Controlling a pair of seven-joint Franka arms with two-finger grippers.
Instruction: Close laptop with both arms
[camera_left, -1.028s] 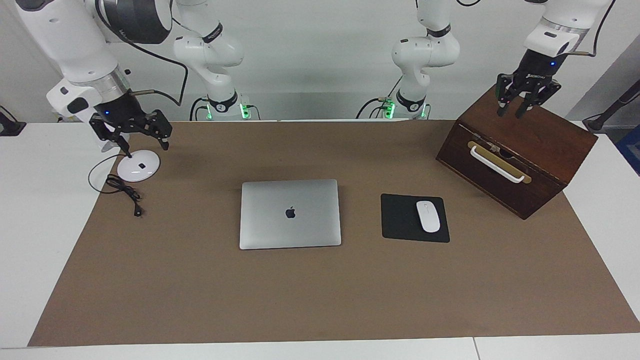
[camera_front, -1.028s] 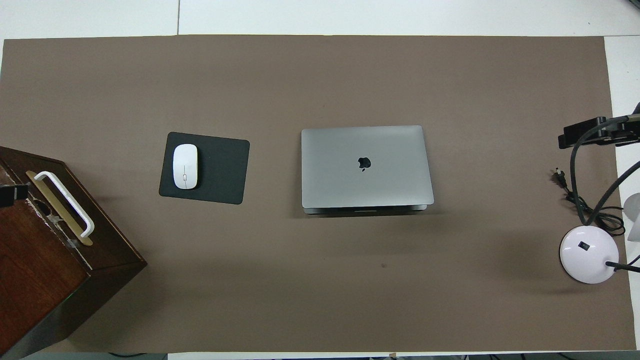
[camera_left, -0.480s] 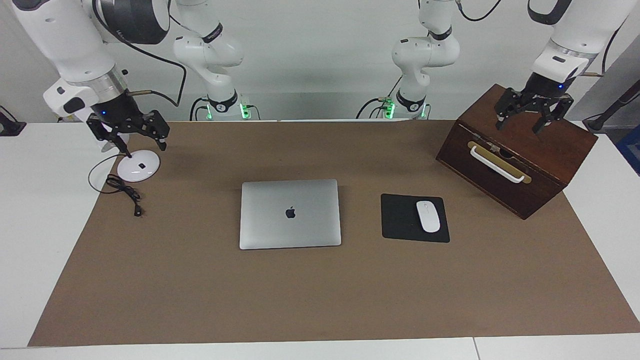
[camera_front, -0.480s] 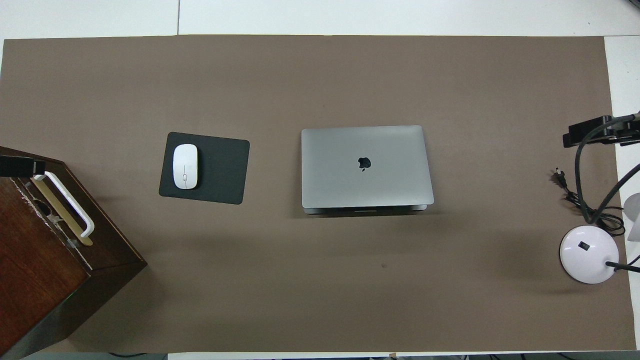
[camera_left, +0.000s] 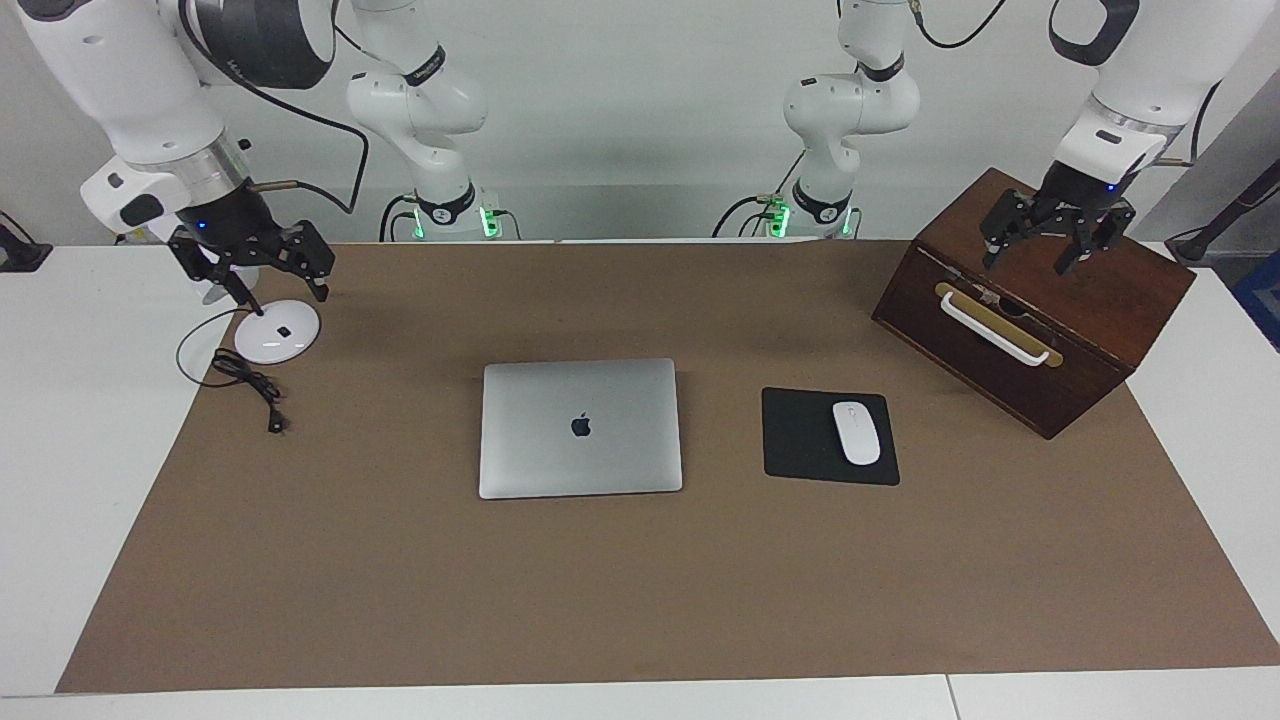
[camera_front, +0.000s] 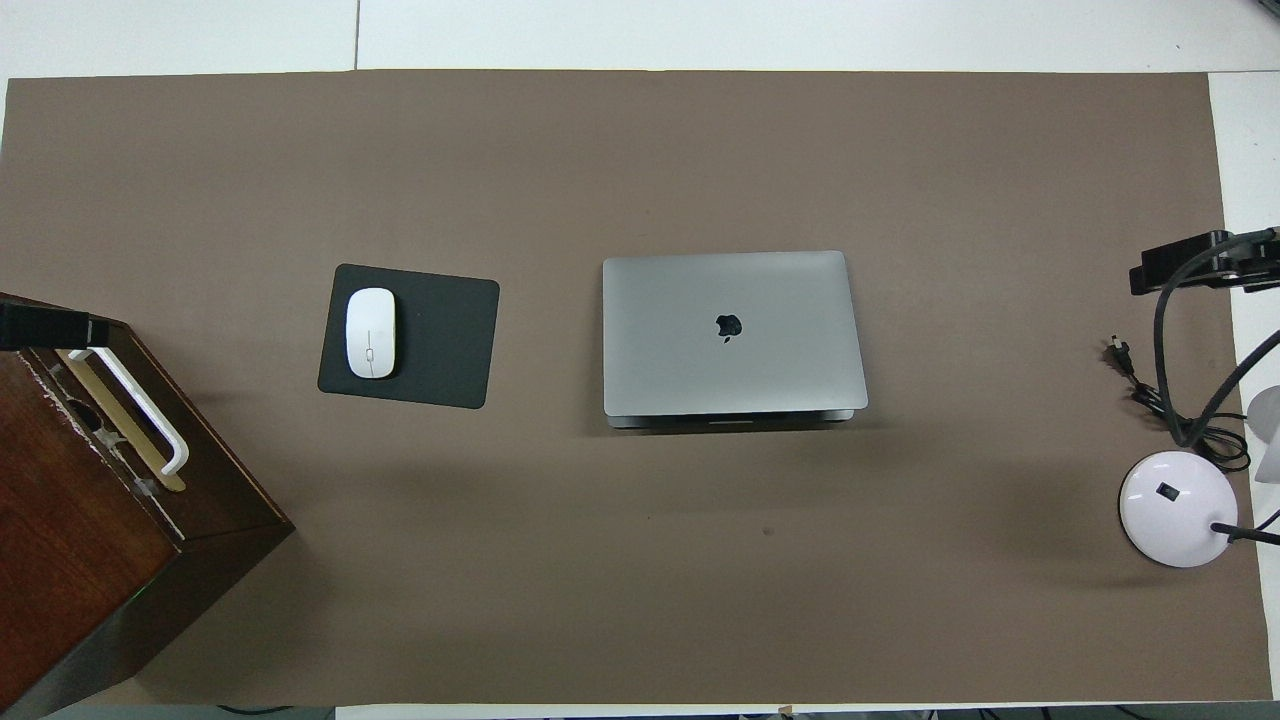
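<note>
The silver-grey laptop lies in the middle of the brown mat with its lid down and the dark apple logo up; it also shows in the overhead view. Nothing touches it. My left gripper is open and empty, up in the air over the top of the wooden box; one of its fingers shows in the overhead view. My right gripper is open and empty, up in the air to one side of the white round lamp base at the right arm's end of the table.
A black mouse pad with a white mouse lies beside the laptop, toward the left arm's end. The box has a white handle. A black cable trails from the lamp base.
The left gripper has come down a little over the box top. The right gripper has hardly moved. The laptop has not moved.
</note>
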